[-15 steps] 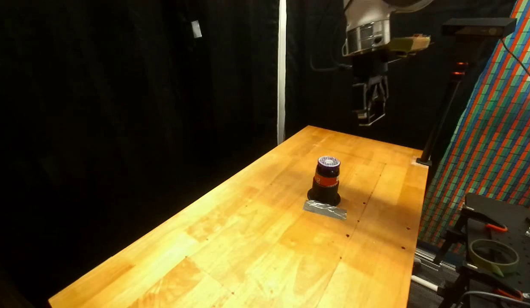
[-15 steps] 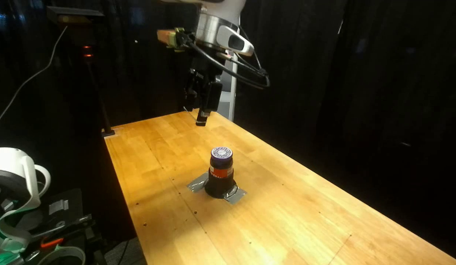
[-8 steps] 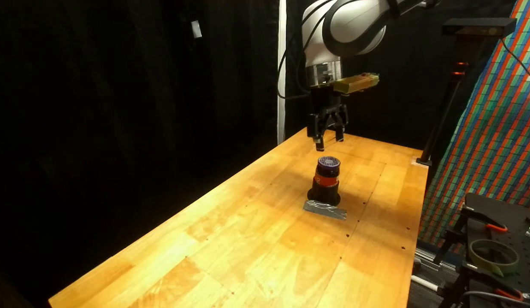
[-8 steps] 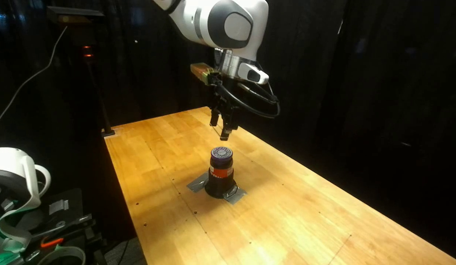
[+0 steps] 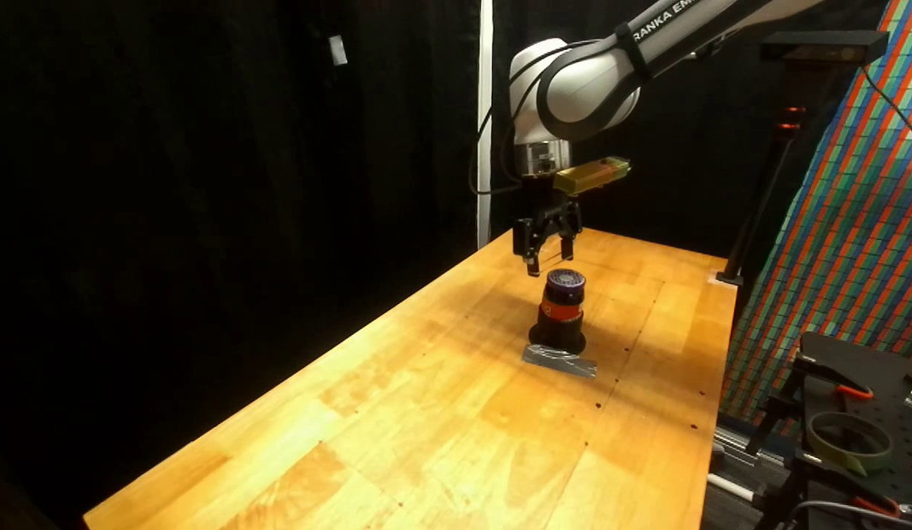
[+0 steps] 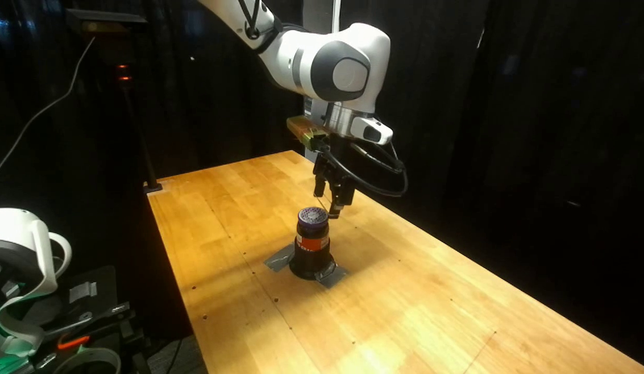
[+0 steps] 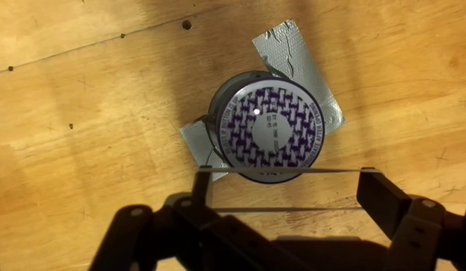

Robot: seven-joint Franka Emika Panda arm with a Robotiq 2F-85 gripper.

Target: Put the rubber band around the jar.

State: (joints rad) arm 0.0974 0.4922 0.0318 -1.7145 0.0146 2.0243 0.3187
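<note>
The jar (image 5: 562,313) stands upright on the table, dark with an orange-red band; it also shows in an exterior view (image 6: 312,244). Its pale purple-patterned lid (image 7: 272,128) faces up in the wrist view. My gripper (image 7: 286,188) is open. The rubber band (image 7: 330,171) is stretched in two strands between its two fingers (image 7: 381,199). In the wrist view one strand crosses above the lid's edge and the other lies off the jar. In both exterior views the gripper (image 5: 550,265) hangs pointing down near lid height, beside and behind the jar (image 6: 326,205).
Grey tape strips (image 5: 560,361) hold the jar's dark base to the wooden table (image 5: 426,412); they also show in the wrist view (image 7: 304,71). A camera stand (image 5: 750,199) rises at the table's far corner. A dark side bench with a tape roll (image 5: 850,442) stands beside the table.
The gripper has come down a long way and across to beside the jar, and is now near lid height. The band stays stretched on its fingers. The jar has not moved.
</note>
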